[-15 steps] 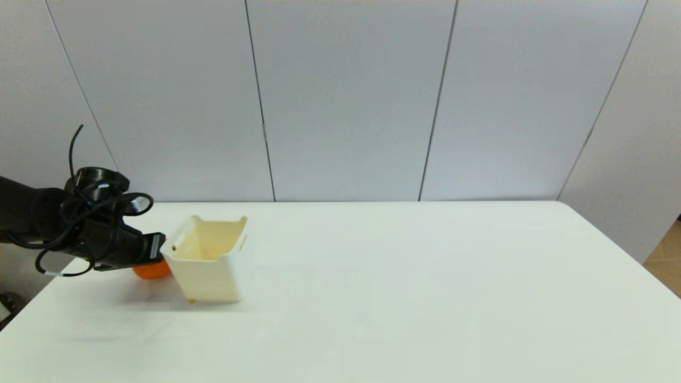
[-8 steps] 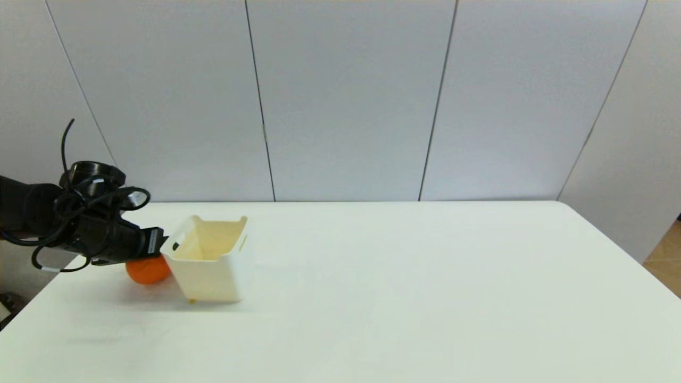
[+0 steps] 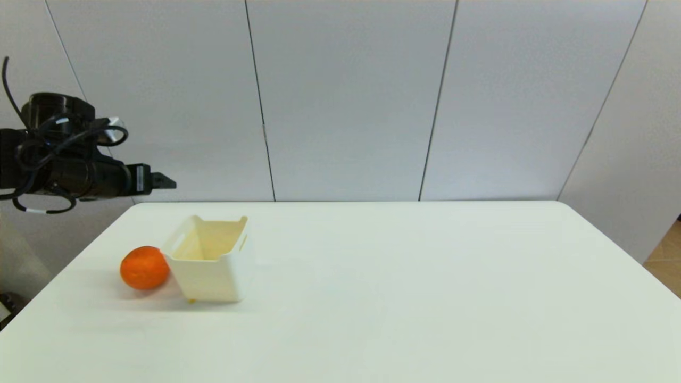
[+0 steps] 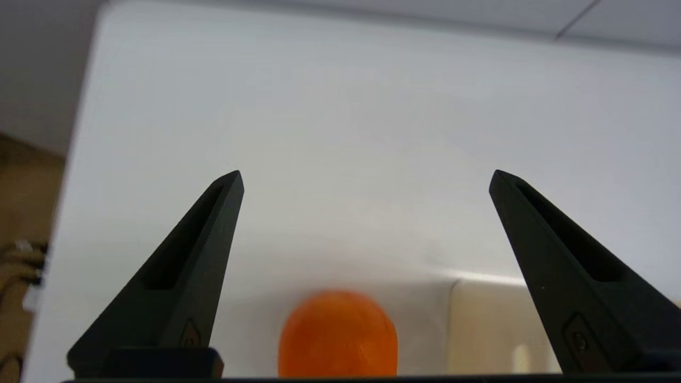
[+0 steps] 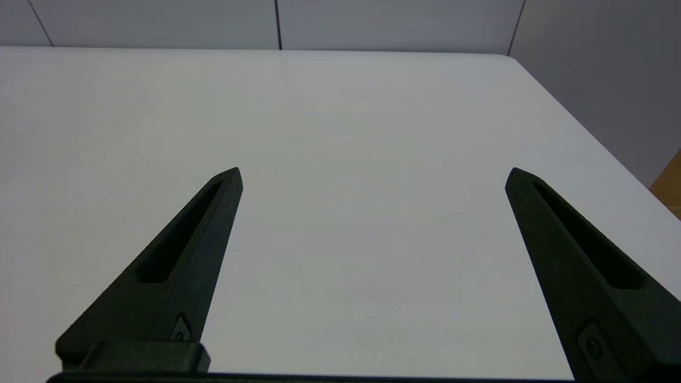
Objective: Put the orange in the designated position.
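One round, dimpled orange fruit (image 3: 144, 267) is seen touching one cream plastic bin (image 3: 210, 261) on the white tabletop (image 3: 404, 298). Left gripper (image 3: 167, 183) is raised above, jaws apart; right gripper's (image 5: 372, 178) jaws likewise spread.

Bright orange fruit (image 3: 144, 267), cream bin (image 3: 210, 276), white table (image 3: 404, 298)

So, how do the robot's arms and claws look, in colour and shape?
The left arm is matte black with loose black cables looped around its wrist and a small white label near the left claw. Both it and the right claw have two long, tapering black fingers with slotted recesses.
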Tool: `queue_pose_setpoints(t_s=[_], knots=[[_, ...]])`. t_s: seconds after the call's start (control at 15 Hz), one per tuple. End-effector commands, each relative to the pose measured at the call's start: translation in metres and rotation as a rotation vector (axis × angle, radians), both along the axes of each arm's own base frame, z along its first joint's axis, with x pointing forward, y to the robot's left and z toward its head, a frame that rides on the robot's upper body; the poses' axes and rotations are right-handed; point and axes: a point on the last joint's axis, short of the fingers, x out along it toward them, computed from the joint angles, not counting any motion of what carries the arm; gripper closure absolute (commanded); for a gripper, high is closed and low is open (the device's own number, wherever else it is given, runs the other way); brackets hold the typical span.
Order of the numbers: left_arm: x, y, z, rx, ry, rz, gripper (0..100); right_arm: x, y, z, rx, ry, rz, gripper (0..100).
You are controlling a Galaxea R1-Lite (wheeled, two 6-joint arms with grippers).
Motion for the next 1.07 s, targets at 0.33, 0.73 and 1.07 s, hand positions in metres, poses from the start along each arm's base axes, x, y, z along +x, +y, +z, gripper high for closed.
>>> queue_pose_setpoints(t_s=[0.33, 0.73, 1.07], knots=[[-0.042, -0.033, 0.112, 0.035, -0.368, -0.089, 0, 0.000, 0.000, 0.000, 0.000, 0.003, 0.000, 0], [-0.130, -0.066, 0.165, 0.018, -0.576, -0.219, 0, 0.000, 0.000, 0.000, 0.000, 0.002, 0.000, 0], [-0.209, -0.061, 0.164, 0.029, -0.659, -0.222, 0, 0.000, 0.000, 0.000, 0.000, 0.002, 0.000, 0]])
